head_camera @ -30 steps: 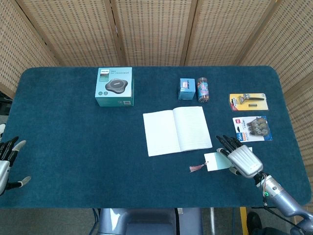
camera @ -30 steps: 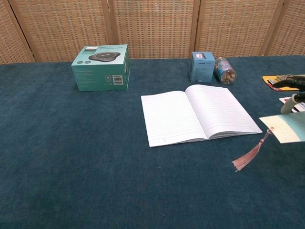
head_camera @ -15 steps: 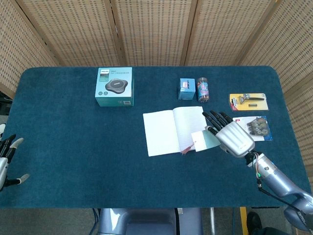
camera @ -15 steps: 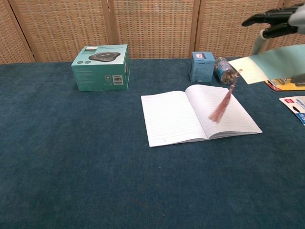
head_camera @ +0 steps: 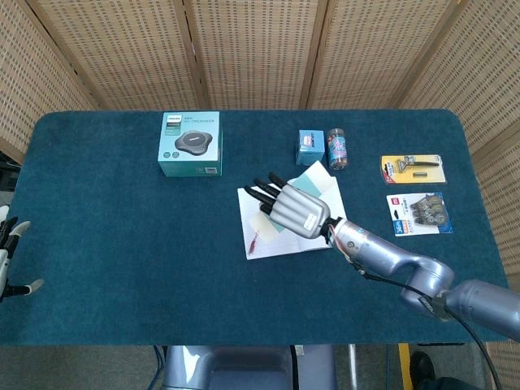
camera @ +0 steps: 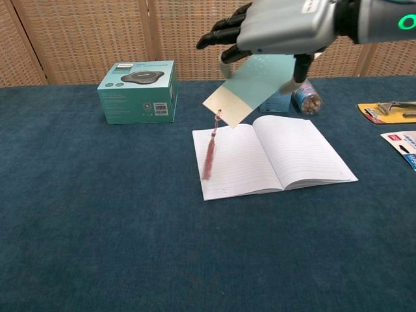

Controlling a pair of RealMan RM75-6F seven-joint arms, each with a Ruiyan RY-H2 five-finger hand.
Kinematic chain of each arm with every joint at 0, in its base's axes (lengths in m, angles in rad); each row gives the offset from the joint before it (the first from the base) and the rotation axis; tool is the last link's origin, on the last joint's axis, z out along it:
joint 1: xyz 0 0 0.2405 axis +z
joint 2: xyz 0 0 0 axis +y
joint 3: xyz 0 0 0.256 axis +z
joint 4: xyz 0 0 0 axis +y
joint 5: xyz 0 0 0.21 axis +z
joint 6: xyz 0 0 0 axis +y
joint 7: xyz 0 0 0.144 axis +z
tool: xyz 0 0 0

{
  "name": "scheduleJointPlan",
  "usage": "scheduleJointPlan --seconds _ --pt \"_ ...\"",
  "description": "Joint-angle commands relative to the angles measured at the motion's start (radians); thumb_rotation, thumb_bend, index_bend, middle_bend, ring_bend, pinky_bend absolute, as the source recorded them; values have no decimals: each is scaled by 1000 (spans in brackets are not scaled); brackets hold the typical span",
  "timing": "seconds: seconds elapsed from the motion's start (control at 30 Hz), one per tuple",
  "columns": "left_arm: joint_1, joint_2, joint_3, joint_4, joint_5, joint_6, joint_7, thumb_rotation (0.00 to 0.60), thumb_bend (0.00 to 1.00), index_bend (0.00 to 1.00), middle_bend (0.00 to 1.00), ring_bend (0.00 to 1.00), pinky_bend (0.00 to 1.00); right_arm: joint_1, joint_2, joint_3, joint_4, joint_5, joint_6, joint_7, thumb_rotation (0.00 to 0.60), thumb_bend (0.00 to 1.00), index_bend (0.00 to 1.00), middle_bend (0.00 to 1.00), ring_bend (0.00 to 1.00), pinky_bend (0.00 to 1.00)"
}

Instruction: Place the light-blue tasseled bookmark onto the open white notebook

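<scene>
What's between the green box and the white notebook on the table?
Just bare blue tablecloth between the green box and the white notebook, clearest in the chest view. The bookmark's tassel dangles over the notebook's left page.

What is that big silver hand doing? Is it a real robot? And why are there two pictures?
Yes, it is a robot with two arms, and each arm ends in a metal hand. A person steers it from somewhere else.

One picture comes from a camera in the robot's head, looking down on the blue table. The other comes from its chest, looking straight across.

The right hand holds a light-blue bookmark in the air above an open white notebook. A pinkish tassel dangles from the middle of the bookmark's short end. The left hand waits at the table's edge with nothing in it.

Also on the table are a teal box, a small blue box, a little jar and two packets on the far right side.
</scene>
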Motion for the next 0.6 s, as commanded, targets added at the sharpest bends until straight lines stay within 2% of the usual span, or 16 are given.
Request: scheduleJointPlan --seconds 0.03,0.27,0.47,0.6 --pt "-8 -3 -6 5 -16 -14 6 600 0 0 0 0 0 73 -92 -18 115 -76 -40 -51 600 337 553 9 0 168" --pt "-22 -8 -9 12 -37 -40 17 600 0 0 0 0 0 158 -156 -80 249 -204 -12 -66 600 339 553 26 0 209" --pt "-26 -7 -11 17 -47 -49 12 600 0 0 0 0 0 233 -188 -199 385 -389 82 -32 600 359 560 32 0 228" --pt "-30 -8 -8 17 -48 -57 15 600 0 0 0 0 0 258 -211 -259 453 -458 139 4 600 361 562 34 0 229"
